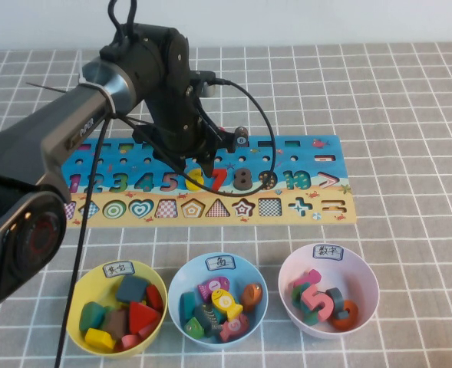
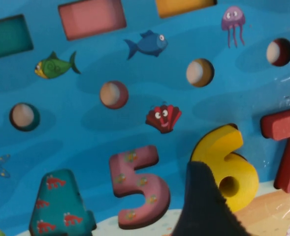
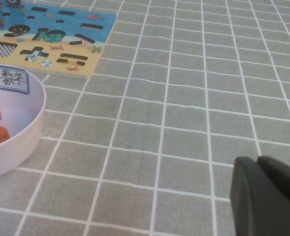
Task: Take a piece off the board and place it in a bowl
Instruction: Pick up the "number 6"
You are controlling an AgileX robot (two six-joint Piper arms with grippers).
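The yellow numeral 6 (image 1: pixel 194 181) sits in its slot on the long blue-and-sand board (image 1: pixel 318 157), between a pink 5 and the red 7 (image 1: pixel 219 179). My left gripper (image 1: pixel 199 164) is open and low over the board, straddling the 6. In the left wrist view the 6 (image 2: pixel 233 167) lies between the fingers, one dark fingertip (image 2: pixel 204 201) overlapping its side and the other at the picture's edge past the 7 (image 2: pixel 287 142). The pale pink bowl (image 1: pixel 364 268) with a labelled rim stands at the front right and holds several numerals. My right gripper (image 3: pixel 260 196) is shut and empty over bare cloth, near the pink bowl (image 3: pixel 31 113).
A light blue bowl (image 1: pixel 181 277) and a yellow bowl (image 1: pixel 84 285), both with several pieces, stand in front of the board. The left arm reaches in from the left over the board's left half. Grey checked cloth covers the table.
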